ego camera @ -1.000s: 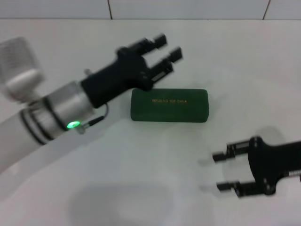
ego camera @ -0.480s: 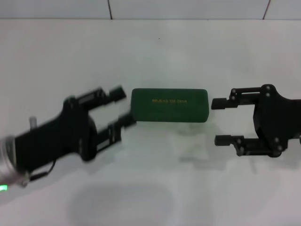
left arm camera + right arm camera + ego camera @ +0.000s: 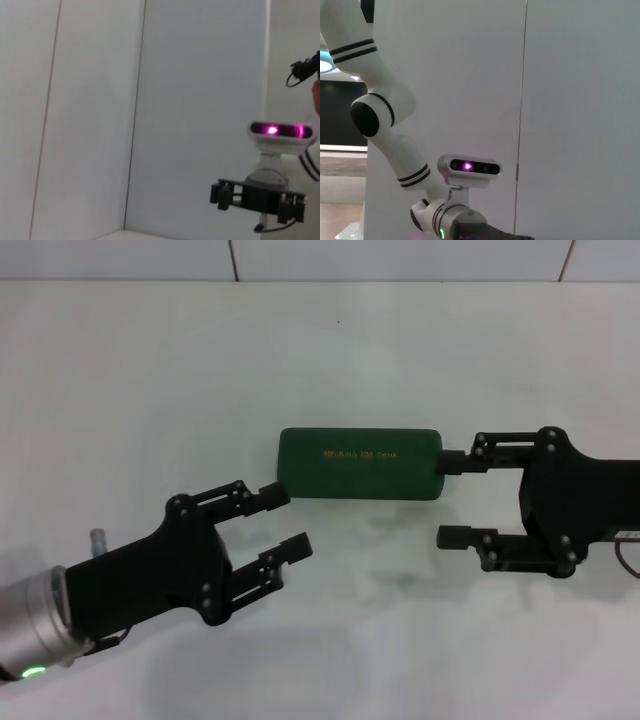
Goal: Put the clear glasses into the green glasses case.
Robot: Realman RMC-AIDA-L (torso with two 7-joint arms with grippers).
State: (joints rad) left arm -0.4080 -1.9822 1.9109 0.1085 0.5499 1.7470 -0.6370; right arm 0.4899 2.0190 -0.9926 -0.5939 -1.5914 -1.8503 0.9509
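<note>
Green glasses case (image 3: 360, 464) lies shut, lid up, gold lettering showing, near the middle of the white table (image 3: 150, 370). Clear glasses not visible anywhere on the table; whether they sit inside the shut case cannot be told.

Changes over the last second: left gripper (image 3: 284, 522) has swung from above the case's far-left corner to the near-left side, and now hovers well above the table beside the case's left end, fingers spread, nothing between them. Right gripper (image 3: 455, 500) has come in from the table's near-right area to the case's right end; its upper finger is well above that end, not touching it, jaws parted, holding nothing.

Reading: both arms now bracket the case end to end. That fits either steadying it to lift the lid or having just closed it over the glasses; the shut lid hides which.

Wrist views show only walls and the opposite arm
</note>
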